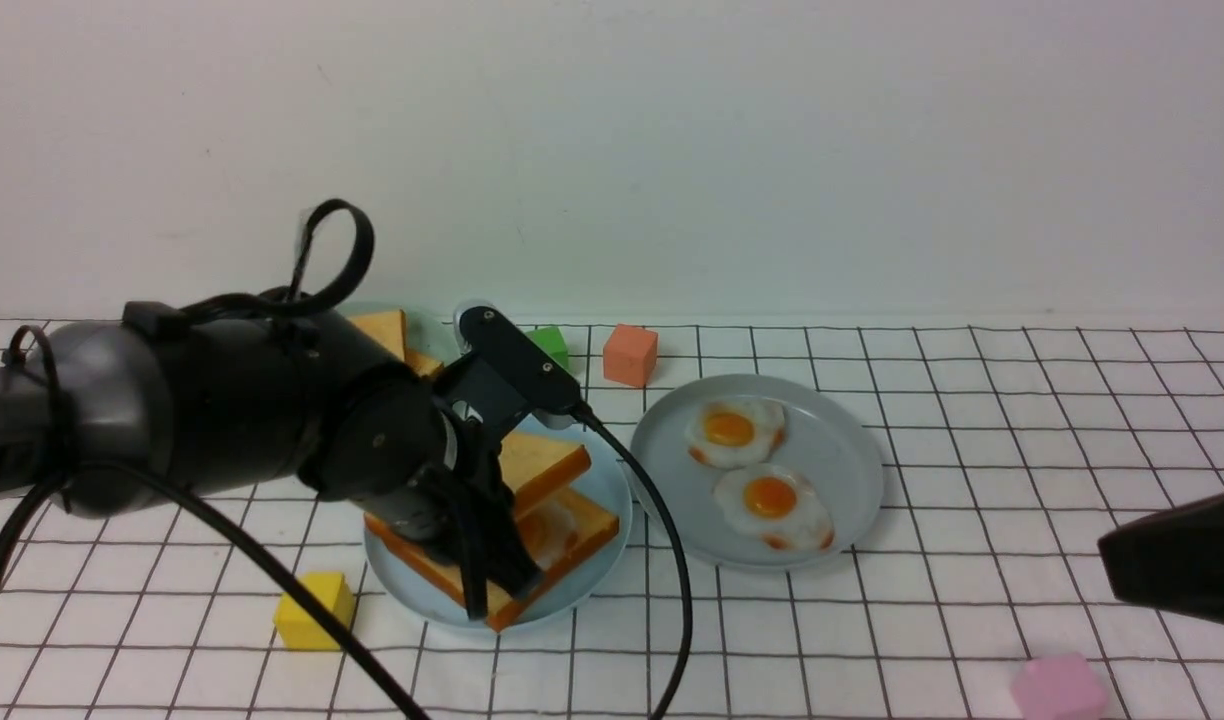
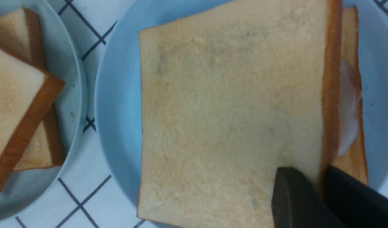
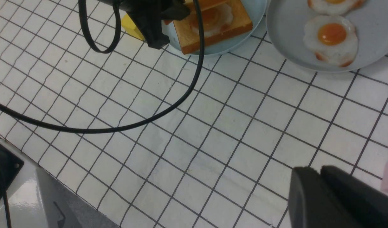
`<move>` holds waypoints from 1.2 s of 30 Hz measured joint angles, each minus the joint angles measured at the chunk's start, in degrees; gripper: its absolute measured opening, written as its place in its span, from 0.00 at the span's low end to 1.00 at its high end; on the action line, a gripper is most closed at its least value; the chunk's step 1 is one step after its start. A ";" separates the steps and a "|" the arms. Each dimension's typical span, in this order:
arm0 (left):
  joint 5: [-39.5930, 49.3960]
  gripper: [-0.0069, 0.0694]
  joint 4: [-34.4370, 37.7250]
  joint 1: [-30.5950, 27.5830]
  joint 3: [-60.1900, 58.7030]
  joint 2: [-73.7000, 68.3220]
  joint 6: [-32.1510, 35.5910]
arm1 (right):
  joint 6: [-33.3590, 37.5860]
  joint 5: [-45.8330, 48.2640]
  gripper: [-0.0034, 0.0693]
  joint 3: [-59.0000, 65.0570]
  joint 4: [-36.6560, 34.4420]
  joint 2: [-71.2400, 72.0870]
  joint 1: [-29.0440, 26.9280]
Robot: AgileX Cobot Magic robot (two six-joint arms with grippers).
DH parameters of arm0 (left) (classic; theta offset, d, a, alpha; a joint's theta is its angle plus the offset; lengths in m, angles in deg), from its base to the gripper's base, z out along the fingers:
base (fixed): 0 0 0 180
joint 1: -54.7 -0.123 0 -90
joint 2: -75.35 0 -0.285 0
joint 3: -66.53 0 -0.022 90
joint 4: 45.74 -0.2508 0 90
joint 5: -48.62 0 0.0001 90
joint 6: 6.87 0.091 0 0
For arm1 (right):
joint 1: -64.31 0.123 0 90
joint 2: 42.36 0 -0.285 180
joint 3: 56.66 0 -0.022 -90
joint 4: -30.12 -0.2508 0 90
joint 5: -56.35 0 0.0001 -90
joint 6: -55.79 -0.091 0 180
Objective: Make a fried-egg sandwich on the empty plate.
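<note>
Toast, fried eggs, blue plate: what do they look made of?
Top toast slice: likely foam or soft plastic; matte, grainy face, uniform crust band.
Fried eggs: probably moulded plastic or rubber; glossy whites, flat orange yolks.
Blue plate: seemingly plastic; smooth satin, even colour.

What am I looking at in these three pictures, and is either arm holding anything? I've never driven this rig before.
It is a robot with two arms, each ending in a two-fingered tool. The front view looks forward from between them: the left arm fills the left and the right arm just shows at the right edge. The other two pictures come from cameras on each wrist.

On the checked table are a blue plate holding a toast slice topped with a fried egg, a grey plate with two more eggs, and spare toast behind. There are also a yellow cube, green cube, orange cube and pink cube.

The left tool is shut on a second toast slice, tilted over the egg. The right tool is shut and holds nothing.
</note>
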 joint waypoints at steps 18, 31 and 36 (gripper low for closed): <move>4.07 0.59 12.12 0.00 0.00 2.29 -0.17 | 0.00 0.34 0.17 0.00 0.00 0.00 0.00; 5.59 0.07 22.45 1.87 -7.47 49.42 -1.10 | -0.25 4.48 0.12 0.17 2.26 7.98 0.00; 0.12 0.07 24.05 1.87 -22.40 70.44 -1.31 | -3.12 5.29 0.04 3.61 5.98 16.41 0.00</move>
